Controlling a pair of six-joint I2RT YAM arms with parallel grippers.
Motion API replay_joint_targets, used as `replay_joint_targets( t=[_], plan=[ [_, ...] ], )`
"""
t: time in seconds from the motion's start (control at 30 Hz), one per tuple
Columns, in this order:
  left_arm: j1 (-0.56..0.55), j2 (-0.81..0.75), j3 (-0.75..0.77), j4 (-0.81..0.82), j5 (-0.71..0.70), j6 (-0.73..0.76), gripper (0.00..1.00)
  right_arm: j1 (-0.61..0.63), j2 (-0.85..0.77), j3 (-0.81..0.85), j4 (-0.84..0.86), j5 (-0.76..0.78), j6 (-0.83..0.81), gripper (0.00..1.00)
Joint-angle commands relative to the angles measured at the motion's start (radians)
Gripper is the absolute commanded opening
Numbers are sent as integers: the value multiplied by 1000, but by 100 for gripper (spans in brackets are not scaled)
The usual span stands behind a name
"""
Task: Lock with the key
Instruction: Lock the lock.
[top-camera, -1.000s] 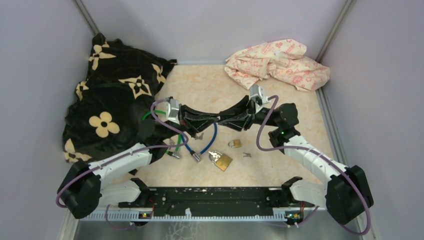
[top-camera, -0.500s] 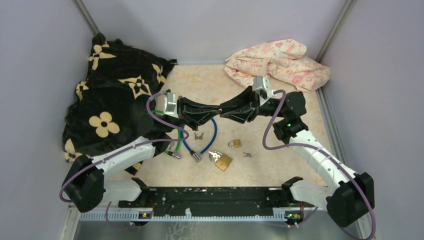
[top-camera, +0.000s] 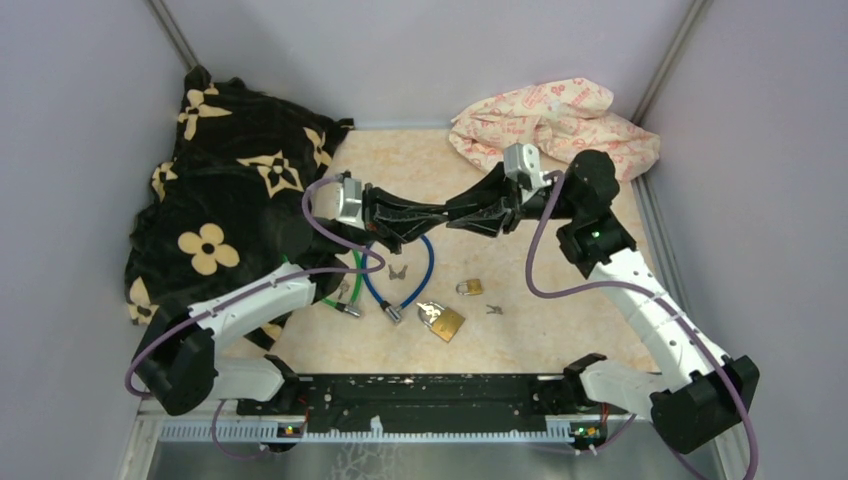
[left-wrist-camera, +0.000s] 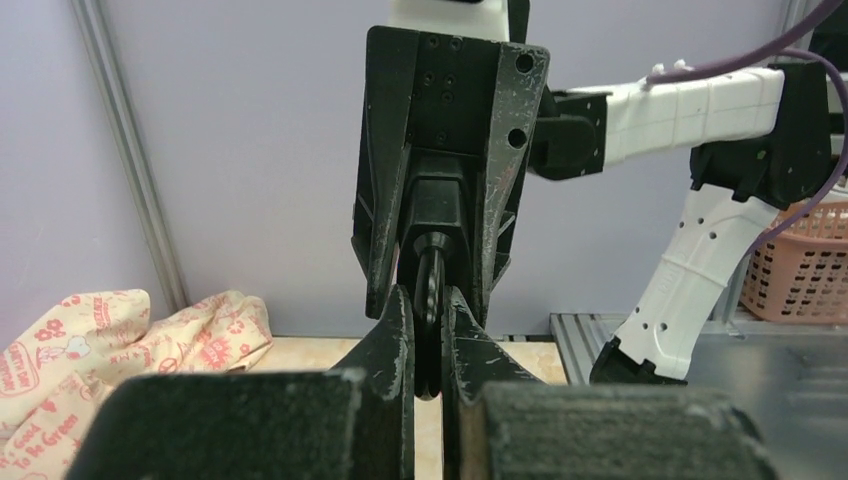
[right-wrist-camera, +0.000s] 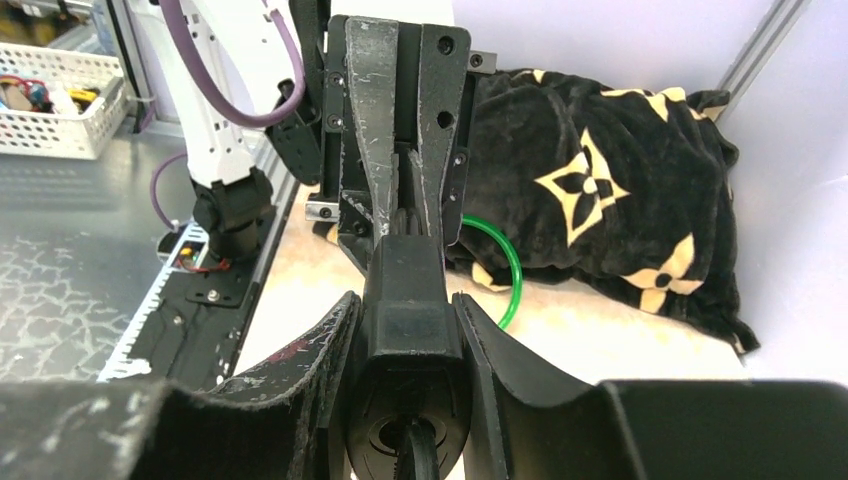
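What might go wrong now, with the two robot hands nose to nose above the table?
1. The left hand pinches only the thin black key head; a twist may make it slip out.
2. The right hand holds the black lock body right against it, so a small misaim might jam the key or knock the hands together.

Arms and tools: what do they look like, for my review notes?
The left arm and right arm have white shells, black joints and a looping purple cable each. The left tool and right tool are black, scuffed, two-fingered, behind a silver-grey wrist block.
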Motion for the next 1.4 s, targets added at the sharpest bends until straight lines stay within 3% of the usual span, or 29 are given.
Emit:
replay_joint_targets(
  t=[0.0,0.13,0.27,0.43,0.47,0.5,0.57,0.6,0.8,0.93,1.1,1.23,1.3,1.33,1.37],
  plan=[
    [-117,119,124,-449,250,36,0,188,143,12,-369,-32,-249,0],
    [-93,86,150,-477,213,157,0,191,137,-12,-336,-1,-238,0],
    [-112,83,142,-323,222,97,0,195,164,-5,-319,7,-231,0],
    [-68,7,52,-311,197,93,0,190,102,-14,-379,97,-238,0],
    [-49,-14,20,-311,180,80,0,182,78,-23,-388,125,-228,7],
    [-30,-38,-14,-310,161,75,0,174,55,-32,-396,139,-217,27],
    [3,-90,-85,-303,115,85,0,147,7,-56,-424,152,-188,78],
    [19,-118,-117,-298,107,96,0,131,-18,-72,-432,164,-172,96],
    [101,-255,-259,-311,105,111,0,14,-159,-153,-500,145,-138,98],
    [127,-320,-327,-310,137,148,0,11,-151,-133,-533,197,-145,89],
    [144,-363,-364,-304,142,142,0,13,-44,-52,-612,193,-186,56],
    [150,-371,-369,-316,141,133,0,45,0,-15,-612,166,-191,41],
    [152,-371,-368,-314,142,129,0,63,1,-19,-581,177,-191,25],
    [152,-371,-367,-311,143,127,0,70,1,-20,-574,179,-191,9],
    [151,-368,-366,-311,144,125,0,72,1,-21,-576,181,-193,0]
  ],
)
